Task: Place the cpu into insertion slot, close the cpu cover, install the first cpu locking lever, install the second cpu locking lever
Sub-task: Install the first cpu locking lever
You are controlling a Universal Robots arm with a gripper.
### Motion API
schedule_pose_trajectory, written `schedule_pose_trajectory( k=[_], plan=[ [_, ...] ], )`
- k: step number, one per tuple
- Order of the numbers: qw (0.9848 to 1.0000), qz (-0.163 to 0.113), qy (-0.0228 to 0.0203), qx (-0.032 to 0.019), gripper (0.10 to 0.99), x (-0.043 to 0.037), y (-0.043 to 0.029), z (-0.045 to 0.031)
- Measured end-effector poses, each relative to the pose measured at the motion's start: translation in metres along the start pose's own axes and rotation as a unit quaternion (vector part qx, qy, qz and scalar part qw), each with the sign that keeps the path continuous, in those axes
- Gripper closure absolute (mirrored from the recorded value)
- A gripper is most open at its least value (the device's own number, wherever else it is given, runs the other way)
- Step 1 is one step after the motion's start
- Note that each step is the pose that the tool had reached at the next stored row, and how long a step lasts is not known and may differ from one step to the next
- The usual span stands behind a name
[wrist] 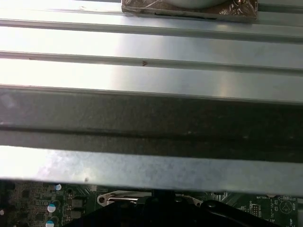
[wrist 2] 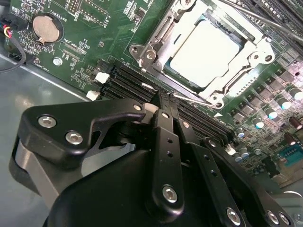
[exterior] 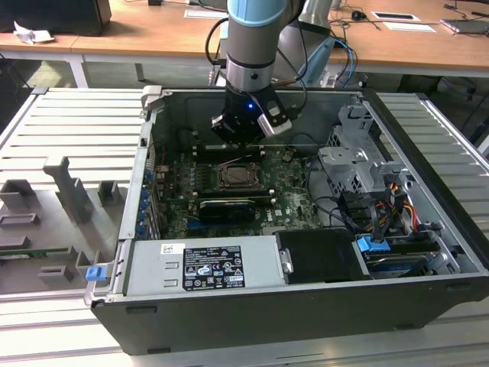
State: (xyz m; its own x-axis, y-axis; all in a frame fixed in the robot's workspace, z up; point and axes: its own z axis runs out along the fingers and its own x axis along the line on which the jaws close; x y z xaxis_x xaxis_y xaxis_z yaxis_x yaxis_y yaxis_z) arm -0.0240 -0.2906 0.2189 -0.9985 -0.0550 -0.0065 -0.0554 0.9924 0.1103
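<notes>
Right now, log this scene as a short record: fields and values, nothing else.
setting: open computer case on a ribbed metal table
cpu: seated flat in the socket
cpu cover: closed down around the cpu, silvery top showing through its window
locking lever: thin rod along the socket's edge nearest the gripper
gripper: fingertips together beside that lever at the socket's edge, holding nothing
arm: reaching down into the case over the motherboard
</notes>
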Motion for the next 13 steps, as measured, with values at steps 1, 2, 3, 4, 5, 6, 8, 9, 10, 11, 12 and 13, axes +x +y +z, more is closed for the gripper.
schedule_pose_trajectory(
  k=[1,2,3,4,5,6,8,9,10,11,12,13],
  plan=[
    [1.0000,0.000,0.0000,0.0000,0.980,0.0000,0.0000,0.0003],
    [1.0000,0.000,0.0000,0.0000,0.980,0.0000,-0.0001,0.0006],
    [1.0000,0.000,0.0000,0.0000,0.980,-0.0001,-0.0001,0.0010],
    [1.0000,0.000,0.0000,0.0000,0.980,-0.0002,-0.0001,0.0013],
    [1.0000,0.000,0.0000,0.0000,0.980,-0.0003,-0.0002,0.0018],
    [1.0000,0.000,0.0000,0.0000,0.980,-0.0004,-0.0003,0.0021],
    [1.0000,0.000,0.0000,0.0000,0.980,-0.0007,-0.0004,0.0029],
    [1.0000,0.000,0.0000,0.0000,0.980,-0.0009,-0.0004,0.0034],
    [1.0000,0.000,0.0000,0.0000,0.980,-0.0012,-0.0005,0.0040],
    [1.0000,0.000,0.0000,0.0000,0.980,-0.0017,-0.0006,0.0044],
    [1.0000,0.000,0.0000,0.0000,0.980,-0.0020,-0.0006,0.0047],
    [1.0000,0.000,0.0000,0.0000,0.980,-0.0022,-0.0007,0.0051]
  ],
)
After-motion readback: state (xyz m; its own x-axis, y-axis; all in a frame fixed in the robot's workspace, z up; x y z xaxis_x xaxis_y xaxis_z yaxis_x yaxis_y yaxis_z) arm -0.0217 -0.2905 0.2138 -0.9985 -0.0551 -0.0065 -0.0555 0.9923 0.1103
